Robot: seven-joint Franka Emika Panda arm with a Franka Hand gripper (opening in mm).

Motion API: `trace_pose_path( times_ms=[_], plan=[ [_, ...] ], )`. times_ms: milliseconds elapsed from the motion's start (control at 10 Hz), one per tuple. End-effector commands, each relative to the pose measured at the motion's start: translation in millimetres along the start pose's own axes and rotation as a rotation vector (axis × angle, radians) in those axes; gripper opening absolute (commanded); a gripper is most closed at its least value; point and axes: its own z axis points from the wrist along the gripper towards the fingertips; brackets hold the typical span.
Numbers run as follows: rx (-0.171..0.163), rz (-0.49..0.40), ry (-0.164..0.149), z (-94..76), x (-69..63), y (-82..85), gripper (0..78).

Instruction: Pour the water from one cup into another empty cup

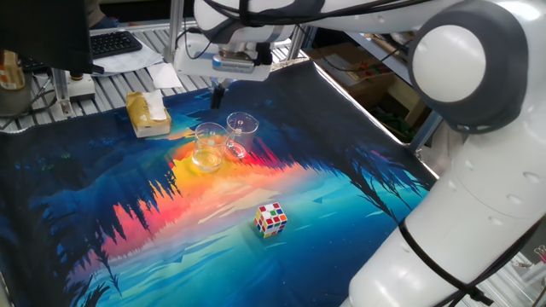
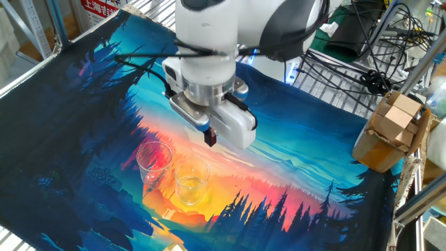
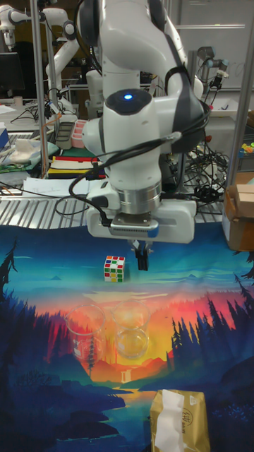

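Two clear glass cups stand side by side on the colourful mat. One cup (image 1: 208, 147) (image 2: 191, 183) (image 3: 131, 333) holds a little water at its bottom. The other cup (image 1: 242, 133) (image 2: 155, 162) (image 3: 87, 330) looks empty. My gripper (image 1: 219, 94) (image 2: 210, 138) (image 3: 142, 262) hangs above the mat just behind the cups, pointing down and touching neither. Its dark fingers are together with nothing between them.
A Rubik's cube (image 1: 271, 218) (image 3: 114, 268) lies on the mat away from the cups. A tissue box (image 1: 148, 114) (image 3: 176, 421) sits near the cup with water. A cardboard box (image 2: 390, 132) and cables lie off the mat's edge.
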Motion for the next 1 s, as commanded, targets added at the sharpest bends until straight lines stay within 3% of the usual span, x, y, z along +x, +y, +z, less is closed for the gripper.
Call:
trace_pose_path(
  times_ms=[100, 300, 1000],
  plan=[
    [0.033, -0.013, -0.013, 19.3, -8.1, 12.5, 0.0],
    [0.07, -0.016, -0.026, 35.0, -13.4, 19.0, 0.0],
    [0.061, -0.003, -0.029, 65.3, -22.5, 27.1, 0.0]
  ],
)
